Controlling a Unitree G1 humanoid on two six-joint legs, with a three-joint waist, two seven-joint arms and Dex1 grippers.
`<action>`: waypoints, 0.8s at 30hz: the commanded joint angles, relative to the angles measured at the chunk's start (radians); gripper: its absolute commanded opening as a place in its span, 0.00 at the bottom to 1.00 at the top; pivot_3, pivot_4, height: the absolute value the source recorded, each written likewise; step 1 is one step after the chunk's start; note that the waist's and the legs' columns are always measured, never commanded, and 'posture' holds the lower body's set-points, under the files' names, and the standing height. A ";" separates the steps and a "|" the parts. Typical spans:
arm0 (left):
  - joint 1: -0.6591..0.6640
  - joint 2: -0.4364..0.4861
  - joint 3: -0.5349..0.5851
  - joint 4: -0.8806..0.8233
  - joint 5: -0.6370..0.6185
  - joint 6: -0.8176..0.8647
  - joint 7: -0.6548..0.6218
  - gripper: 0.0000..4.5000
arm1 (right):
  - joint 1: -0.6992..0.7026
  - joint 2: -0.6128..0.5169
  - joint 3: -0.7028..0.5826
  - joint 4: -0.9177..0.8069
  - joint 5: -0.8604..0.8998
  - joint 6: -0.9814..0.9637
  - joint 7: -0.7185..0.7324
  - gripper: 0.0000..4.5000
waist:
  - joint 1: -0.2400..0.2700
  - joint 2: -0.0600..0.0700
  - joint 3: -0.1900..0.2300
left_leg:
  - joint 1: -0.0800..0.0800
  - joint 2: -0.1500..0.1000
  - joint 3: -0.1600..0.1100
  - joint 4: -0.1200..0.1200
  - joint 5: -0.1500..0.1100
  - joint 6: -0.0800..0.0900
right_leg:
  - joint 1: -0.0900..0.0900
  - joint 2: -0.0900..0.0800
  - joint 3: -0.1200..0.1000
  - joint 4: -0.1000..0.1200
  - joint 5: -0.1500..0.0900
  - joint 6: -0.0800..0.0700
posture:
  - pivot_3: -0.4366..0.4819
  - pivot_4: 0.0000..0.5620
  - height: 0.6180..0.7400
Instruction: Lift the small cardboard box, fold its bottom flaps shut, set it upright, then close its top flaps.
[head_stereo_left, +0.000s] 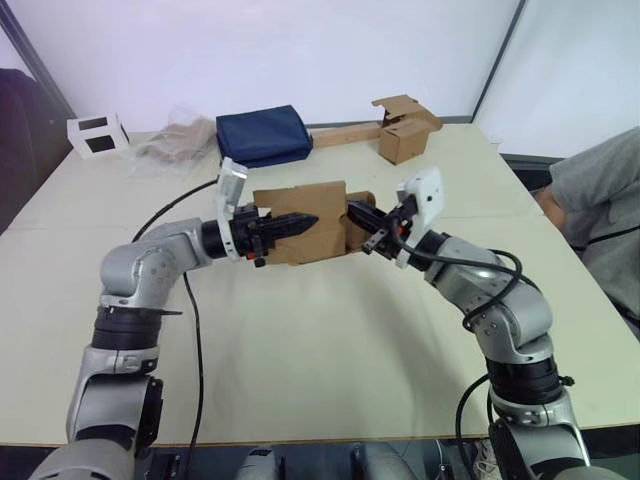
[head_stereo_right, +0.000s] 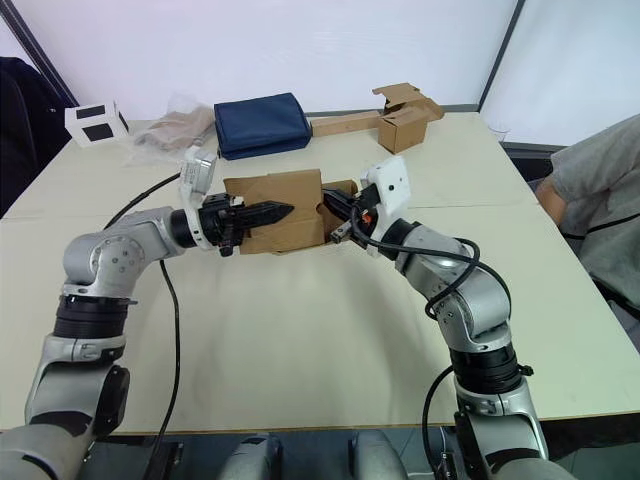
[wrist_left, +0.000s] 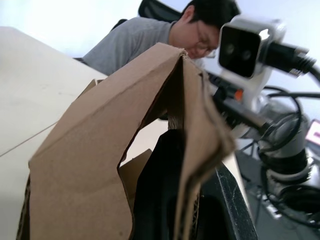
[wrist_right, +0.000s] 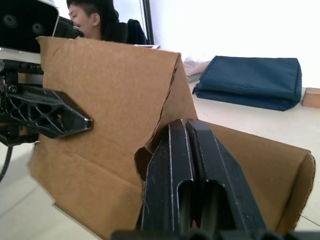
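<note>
1. The small cardboard box (head_stereo_left: 305, 222) was held above the pale surface (head_stereo_left: 330, 340), between the two arms, near the middle of the head views.
2. The box was partly flattened, with one broad brown panel facing the camera and a shorter flap (head_stereo_left: 358, 222) folded towards the right arm.
3. The left gripper (head_stereo_left: 300, 222) reached in from the left, its black fingers (head_stereo_left: 285, 224) lying together across the front panel. In the left wrist view the fingers (wrist_left: 165, 195) stood on either side of a cardboard edge, closed on the box.
4. The right gripper (head_stereo_left: 362, 222) met the box at its right end. In the right wrist view its fingers (wrist_right: 192, 170) were pressed together with no gap, their tips at the fold of the cardboard; whether any cardboard was pinched between them could not be told.
5. Behind the box, at the far side of the surface, lay a folded navy blue bag (head_stereo_left: 263, 135) and, beside it, a crumpled clear plastic wrap (head_stereo_left: 172, 140).
6. A white box with dark windows (head_stereo_left: 97, 134) stood at the far left corner.
7. Another brown box joined to a long flat cardboard strip (head_stereo_left: 400, 128) sat at the far right.
8. A person in a grey shirt (head_stereo_left: 600, 210) sat at the right edge of the surface.
</note>
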 joint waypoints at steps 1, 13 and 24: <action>-0.036 0.022 0.039 -0.028 -0.101 0.095 -0.033 0.02 | -0.036 0.014 0.008 -0.068 0.019 -0.004 0.012 0.00 | -0.001 0.000 0.000 | 0.000 0.000 0.000 0.000 0.000 0.000 | 0.000 0.000 0.000 0.000 0.000 0.000 | 0.48 0.27 1.00; -0.028 0.047 -0.009 -0.001 -0.024 0.022 -0.081 0.02 | -0.029 -0.028 0.003 -0.122 0.046 0.029 0.072 0.00 | 0.001 0.000 0.000 | 0.000 0.000 0.000 0.000 0.000 0.000 | 0.000 0.000 0.000 0.000 0.000 0.000 | 0.48 0.27 1.00; -0.066 0.019 0.019 0.051 -0.003 -0.022 -0.054 0.02 | 0.090 -0.161 -0.138 -0.181 0.084 0.067 0.086 0.00 | 0.003 0.000 0.000 | 0.000 0.000 0.000 0.000 0.000 0.000 | 0.000 0.000 0.000 0.000 0.000 0.000 | 0.48 0.27 1.00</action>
